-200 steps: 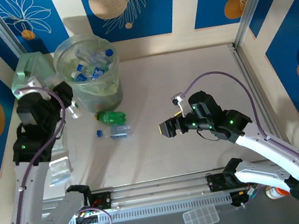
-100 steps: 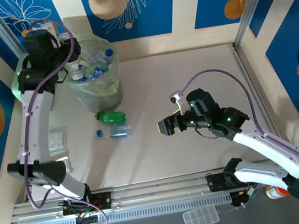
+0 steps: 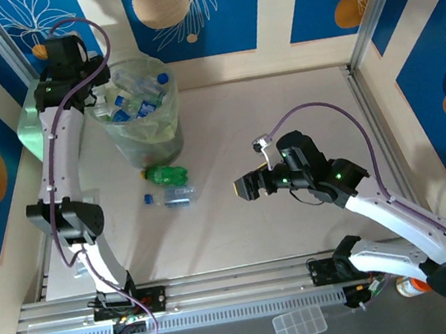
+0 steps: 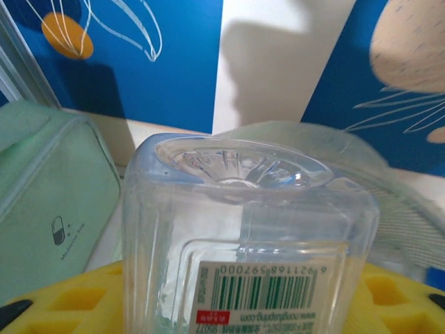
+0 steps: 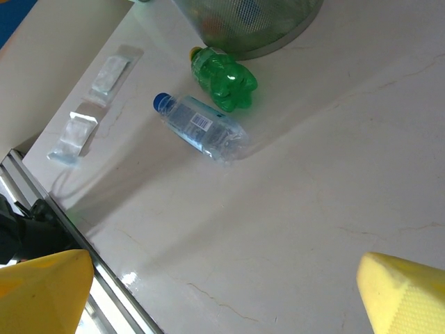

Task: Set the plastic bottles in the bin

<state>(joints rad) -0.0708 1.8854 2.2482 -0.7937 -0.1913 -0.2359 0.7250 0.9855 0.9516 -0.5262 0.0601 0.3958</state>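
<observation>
bin (image 3: 153, 140) far left, left arm (image 3: 58, 148) at rim

bin packed with bottles (image 3: 134, 96). left arm stretched out, left gripper (image 3: 88, 71) clamped on clear bottle (image 4: 243, 209) at the rim. right arm (image 3: 378, 207) low mid-table, right gripper (image 3: 245, 189) spread wide, empty. green bottle (image 3: 166, 174) and blue-capped bottle (image 3: 174, 196) lie beside bin.

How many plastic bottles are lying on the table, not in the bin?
2. A green bottle lies at the foot of the bin; a clear, blue-capped bottle lies beside it, on the near side. The bin may hide others.
</observation>
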